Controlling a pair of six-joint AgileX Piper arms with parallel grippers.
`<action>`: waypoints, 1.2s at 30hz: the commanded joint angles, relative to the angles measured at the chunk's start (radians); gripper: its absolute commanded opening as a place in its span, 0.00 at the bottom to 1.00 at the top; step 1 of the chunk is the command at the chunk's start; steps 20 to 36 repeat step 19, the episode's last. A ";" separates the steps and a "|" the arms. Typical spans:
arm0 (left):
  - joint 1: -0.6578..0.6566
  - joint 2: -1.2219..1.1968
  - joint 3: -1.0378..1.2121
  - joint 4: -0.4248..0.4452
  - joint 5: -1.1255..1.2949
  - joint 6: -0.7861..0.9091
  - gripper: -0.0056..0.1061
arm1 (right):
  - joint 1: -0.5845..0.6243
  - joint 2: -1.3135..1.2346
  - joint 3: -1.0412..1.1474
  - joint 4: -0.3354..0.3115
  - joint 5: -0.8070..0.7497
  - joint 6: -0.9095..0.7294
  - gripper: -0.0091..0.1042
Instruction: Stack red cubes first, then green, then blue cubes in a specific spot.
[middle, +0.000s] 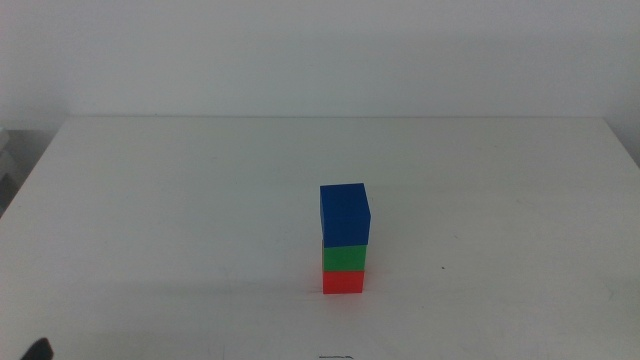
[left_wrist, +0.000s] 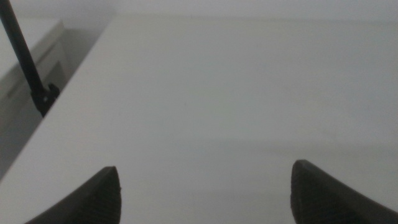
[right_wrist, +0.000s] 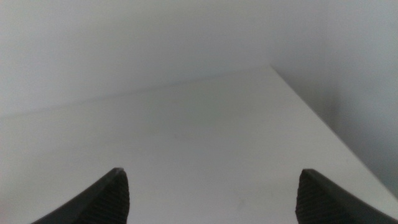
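Middle view showed the small matte red cube (middle: 343, 283), green cube (middle: 344, 259) and blue cube (middle: 345, 215) stacked mid-table, the blue slightly skewed. Left gripper (left_wrist: 205, 193) and right gripper (right_wrist: 211, 196) moved spread, empty; best left untouched.
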 joint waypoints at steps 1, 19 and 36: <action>-0.004 -0.021 0.008 -0.006 -0.121 -0.007 0.89 | -0.004 -0.018 0.002 -0.030 -0.077 -0.010 0.79; -0.004 -0.021 0.055 -0.007 -0.231 -0.007 0.89 | -0.004 -0.024 0.069 -0.079 -0.076 -0.010 0.79; -0.004 -0.021 0.055 -0.007 -0.231 -0.007 0.89 | -0.004 -0.024 0.069 -0.079 -0.076 -0.010 0.79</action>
